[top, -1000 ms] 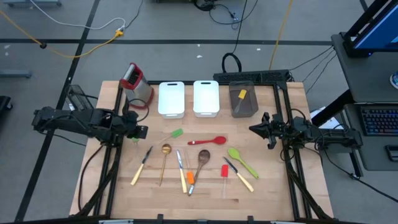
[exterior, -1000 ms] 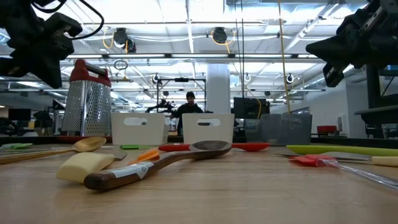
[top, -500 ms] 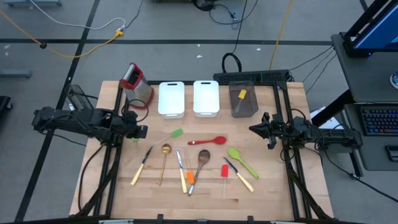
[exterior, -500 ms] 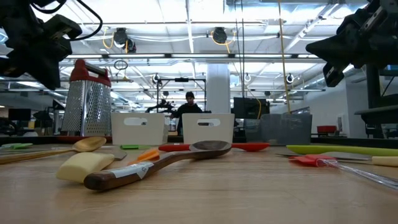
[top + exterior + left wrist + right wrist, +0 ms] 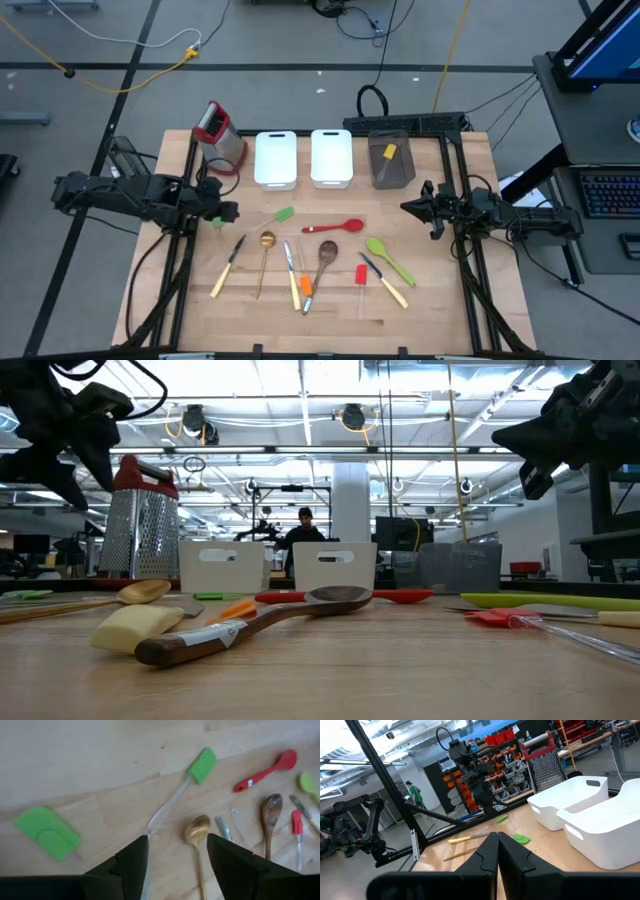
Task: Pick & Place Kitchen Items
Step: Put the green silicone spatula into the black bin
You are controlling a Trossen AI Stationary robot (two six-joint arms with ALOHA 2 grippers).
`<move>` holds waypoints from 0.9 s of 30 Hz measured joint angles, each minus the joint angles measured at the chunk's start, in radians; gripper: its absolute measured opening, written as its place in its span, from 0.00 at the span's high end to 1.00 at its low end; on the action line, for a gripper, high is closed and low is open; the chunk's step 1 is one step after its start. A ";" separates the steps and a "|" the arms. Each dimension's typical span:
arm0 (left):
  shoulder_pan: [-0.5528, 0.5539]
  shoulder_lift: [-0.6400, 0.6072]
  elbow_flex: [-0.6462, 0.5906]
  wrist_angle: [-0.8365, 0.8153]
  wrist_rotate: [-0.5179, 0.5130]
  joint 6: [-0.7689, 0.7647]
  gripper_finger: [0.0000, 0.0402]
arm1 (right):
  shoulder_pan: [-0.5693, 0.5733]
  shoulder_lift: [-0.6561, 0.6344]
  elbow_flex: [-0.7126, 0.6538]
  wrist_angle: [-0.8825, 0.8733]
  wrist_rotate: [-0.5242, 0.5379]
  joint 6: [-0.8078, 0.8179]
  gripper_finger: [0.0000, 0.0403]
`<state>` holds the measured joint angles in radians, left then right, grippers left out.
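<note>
Several kitchen items lie loose on the wooden table: a green spatula (image 5: 283, 214) with a clear handle, a red spoon (image 5: 335, 227), a gold spoon (image 5: 266, 245), a wooden spoon (image 5: 325, 255), a green spoon (image 5: 388, 258), a red spatula (image 5: 361, 275) and cream-handled knives (image 5: 228, 268). A flat green scraper (image 5: 47, 832) lies on the table just below my left gripper (image 5: 224, 212). That gripper (image 5: 177, 865) hangs open above the table's left side, tilted down, with nothing between its fingers. My right gripper (image 5: 408, 207) waits shut (image 5: 497, 851) above the right side.
Two white trays (image 5: 275, 158) (image 5: 331, 157) and a grey tray (image 5: 391, 170) holding a yellow item (image 5: 388, 152) stand along the far edge. A red-topped metal grater (image 5: 218, 130) stands at the far left. A person (image 5: 305, 530) shows in the room behind.
My left gripper has opened its fingers while staying in place above the table's left side. The items on the table lie as before.
</note>
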<state>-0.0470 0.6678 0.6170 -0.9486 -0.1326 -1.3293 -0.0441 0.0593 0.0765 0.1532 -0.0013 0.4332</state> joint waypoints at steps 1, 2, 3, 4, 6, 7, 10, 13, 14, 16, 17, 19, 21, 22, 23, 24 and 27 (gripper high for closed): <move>0.000 0.000 0.000 0.014 -0.005 -0.001 0.45 | 0.000 0.000 0.000 0.000 0.000 0.000 1.00; 0.001 0.000 0.000 0.033 -0.005 -0.009 0.45 | 0.000 0.000 0.000 0.000 0.000 0.000 1.00; 0.001 0.000 0.000 0.054 -0.001 -0.009 0.44 | 0.000 0.000 0.000 0.000 0.000 0.000 1.00; 0.001 0.002 0.000 0.073 0.012 -0.009 0.44 | 0.000 0.000 0.000 0.000 0.000 0.000 1.00; 0.001 0.016 0.000 0.106 0.064 -0.009 0.43 | 0.000 0.000 0.000 0.000 0.000 0.000 1.00; 0.001 0.027 0.000 0.116 0.086 -0.011 0.43 | 0.000 0.000 0.000 0.000 0.000 0.000 1.00; -0.001 0.086 0.000 0.148 0.134 -0.012 0.43 | 0.000 0.000 0.000 0.000 0.000 0.000 1.00; -0.008 0.165 0.000 0.152 0.160 -0.020 0.43 | 0.000 0.000 0.000 0.000 0.000 0.000 1.00; -0.012 0.191 0.000 0.149 0.170 -0.034 0.43 | 0.000 0.000 0.000 0.000 0.000 0.000 1.00; -0.020 0.237 0.000 0.128 0.192 -0.065 0.43 | 0.000 0.000 0.000 0.000 0.000 0.000 1.00; -0.025 0.261 0.000 0.111 0.202 -0.081 0.43 | 0.000 0.000 0.000 0.000 0.000 0.000 1.00; -0.039 0.301 0.000 0.061 0.216 -0.114 0.43 | 0.000 0.000 0.000 0.000 0.000 0.000 1.00; -0.053 0.332 0.000 -0.006 0.227 -0.152 0.43 | 0.000 0.000 0.000 0.000 0.000 0.000 1.00; -0.060 0.345 0.000 -0.040 0.231 -0.170 0.43 | 0.000 0.000 0.000 0.000 0.000 0.000 1.00; -0.066 0.355 -0.001 -0.072 0.237 -0.188 0.43 | 0.000 0.000 0.000 0.000 0.000 0.000 1.00; -0.070 0.363 -0.001 -0.101 0.244 -0.200 0.43 | 0.000 0.000 0.000 0.000 0.000 0.000 1.00; -0.081 0.379 -0.002 -0.139 0.258 -0.222 0.43 | 0.000 0.000 0.000 0.000 0.002 0.000 1.00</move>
<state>-0.1276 1.0470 0.6151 -1.0875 0.1253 -1.5517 -0.0441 0.0592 0.0765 0.1528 0.0003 0.4332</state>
